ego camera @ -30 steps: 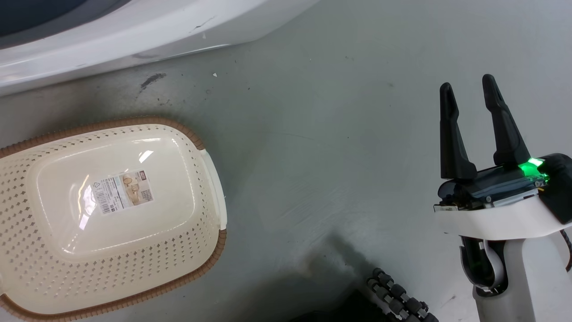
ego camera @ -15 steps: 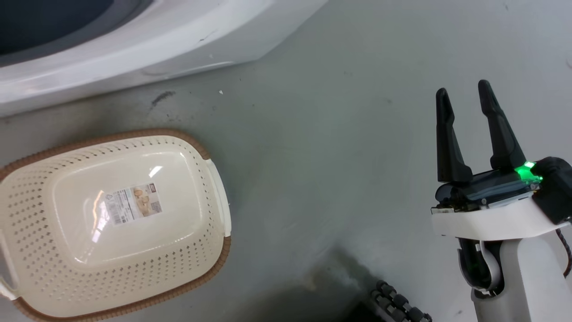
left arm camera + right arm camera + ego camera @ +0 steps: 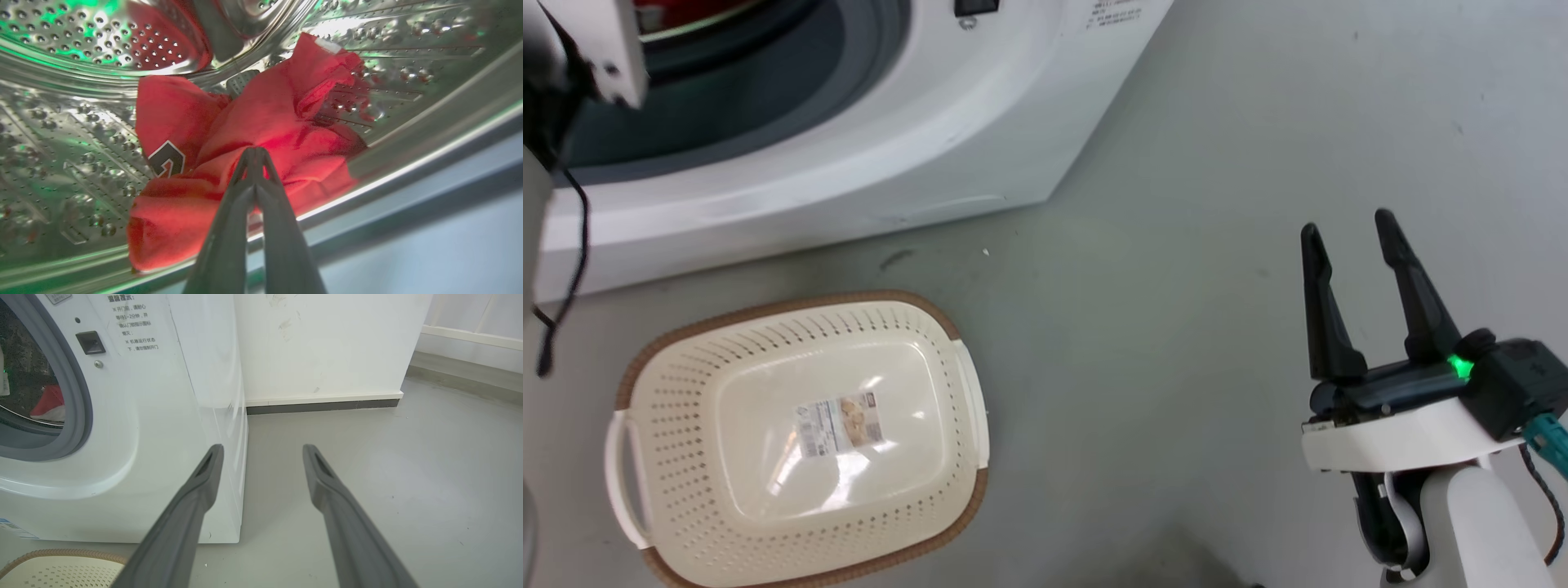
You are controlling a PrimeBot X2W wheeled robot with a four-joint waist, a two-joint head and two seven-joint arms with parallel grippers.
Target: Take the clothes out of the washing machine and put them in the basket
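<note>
Red clothes (image 3: 261, 122) with a dark numeral lie bunched in the steel drum (image 3: 61, 49) of the white washing machine (image 3: 849, 163). My left gripper (image 3: 255, 152) reaches into the drum and is shut on a fold of the red fabric, which creases toward its tips. Its white wrist (image 3: 596, 49) shows at the machine's opening, with a sliver of the clothes (image 3: 678, 12) behind it. The cream basket (image 3: 792, 304) stands on the floor in front of the machine, holding nothing but its label. My right gripper (image 3: 1347, 224) hovers open over bare floor, far right of the basket.
In the right wrist view the washing machine (image 3: 143, 437) stands to the left against a white wall (image 3: 327, 347) with a dark skirting, red clothes (image 3: 51, 404) showing through its grey seal. A corner of the basket (image 3: 61, 555) lies at the lower left. Grey floor (image 3: 1176, 327) spreads right.
The head camera has tilted up, so the basket and floor slid down the picture and the machine's opening with my left wrist came into view. The right gripper stays open.
</note>
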